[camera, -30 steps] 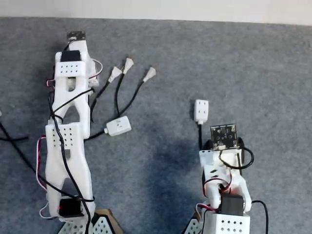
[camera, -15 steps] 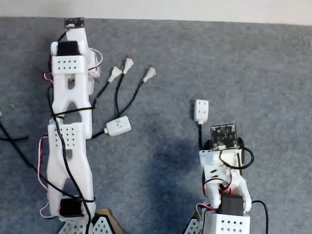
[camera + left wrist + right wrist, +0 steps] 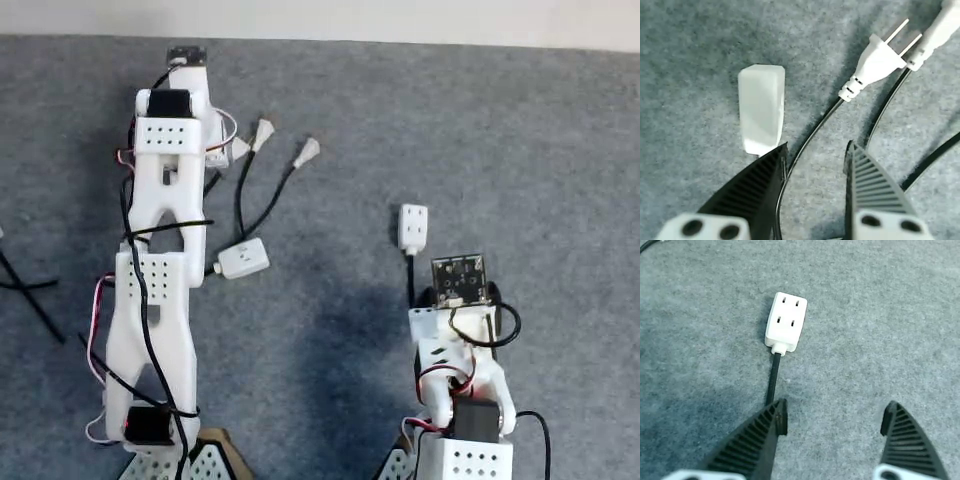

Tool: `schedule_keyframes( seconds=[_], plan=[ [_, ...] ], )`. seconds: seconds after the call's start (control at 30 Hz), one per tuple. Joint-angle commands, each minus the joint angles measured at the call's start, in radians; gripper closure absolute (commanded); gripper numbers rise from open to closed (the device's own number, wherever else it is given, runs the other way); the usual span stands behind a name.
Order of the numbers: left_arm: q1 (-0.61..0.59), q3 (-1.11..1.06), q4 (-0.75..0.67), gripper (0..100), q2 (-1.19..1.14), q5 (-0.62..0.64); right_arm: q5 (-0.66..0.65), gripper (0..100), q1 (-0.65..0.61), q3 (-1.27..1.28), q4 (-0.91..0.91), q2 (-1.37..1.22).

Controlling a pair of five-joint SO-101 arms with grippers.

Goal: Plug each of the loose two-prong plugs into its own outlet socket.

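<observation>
High view — grey carpet (image 3: 540,150) under white socket (image 3: 413,226), pale wall (image 3: 400,18) beyond.

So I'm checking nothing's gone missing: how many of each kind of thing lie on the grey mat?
two-prong plugs: 3
outlet blocks: 2
plain white block, sockets not visible: 1
total: 6

carpet (image 3: 560,150): matt fuzzy cloth | plug (image 3: 877,60): smooth plastic, shiny metal prongs (image 3: 898,31) | outlet socket (image 3: 785,320): smooth plastic
</observation>
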State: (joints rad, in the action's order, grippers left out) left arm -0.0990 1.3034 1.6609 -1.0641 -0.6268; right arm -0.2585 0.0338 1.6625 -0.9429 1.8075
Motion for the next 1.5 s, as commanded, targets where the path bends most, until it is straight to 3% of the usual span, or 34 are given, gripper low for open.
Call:
schedule_keyframes(
  seconds=[0.0, 0.3, 0.93, 1.47],
  plan=[
    [-0.050, 0.077, 0.002, 80, 0.036, 0.005, 0.005, 70.5, -0.010, 0.134, 0.025, 0.024],
    [-0.110, 0.085, -0.025, 80, -0.044, 0.003, 0.005, 70.5, -0.010, 0.134, 0.025, 0.024],
    [0.058, 0.087, -0.028, 80, -0.067, 0.009, 0.003, 70.5, -0.010, 0.134, 0.027, 0.024],
    [-0.102, 0.081, -0.037, 80, -0.012, -0.028, 0.003, 70.5, -0.010, 0.134, 0.027, 0.024]
  ],
)
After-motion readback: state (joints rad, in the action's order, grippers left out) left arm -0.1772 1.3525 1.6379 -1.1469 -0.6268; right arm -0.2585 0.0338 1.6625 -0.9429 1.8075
